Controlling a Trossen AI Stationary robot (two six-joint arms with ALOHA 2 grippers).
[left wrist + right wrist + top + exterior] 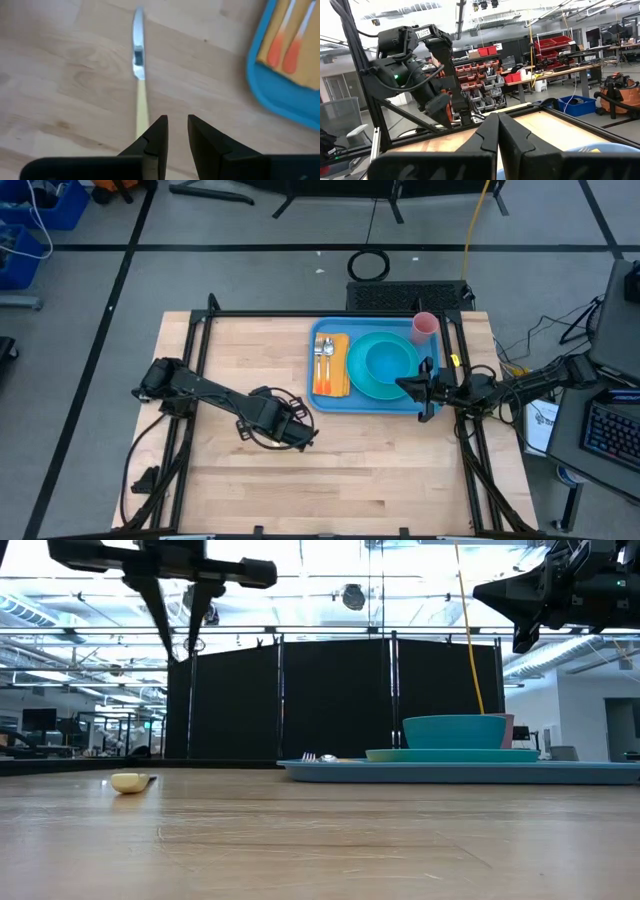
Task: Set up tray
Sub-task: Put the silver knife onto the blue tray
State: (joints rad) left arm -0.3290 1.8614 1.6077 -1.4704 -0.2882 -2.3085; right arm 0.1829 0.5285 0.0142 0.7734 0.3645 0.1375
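Note:
The blue tray [326, 402] lies at the table's far right and carries a turquoise plate [358, 376] with a bowl [390, 358], and an orange napkin [341, 380] with a fork and a spoon [322, 356]. A knife with a pale yellow handle [142, 102] lies flat on the bare wood left of the tray [272, 97]. High above it, my left gripper [177, 122] points steeply down, its fingers a narrow gap apart with nothing between them. My right gripper [497, 119] hangs shut over the tray's right rim, holding nothing.
A pink cup [425, 327] stands at the tray's far right corner. The low view shows the knife's handle [130, 782] on the wood and the tray [450, 772] to its right. Bare wood stretches over the table's near half. Black frame rails run along the table's left and right sides.

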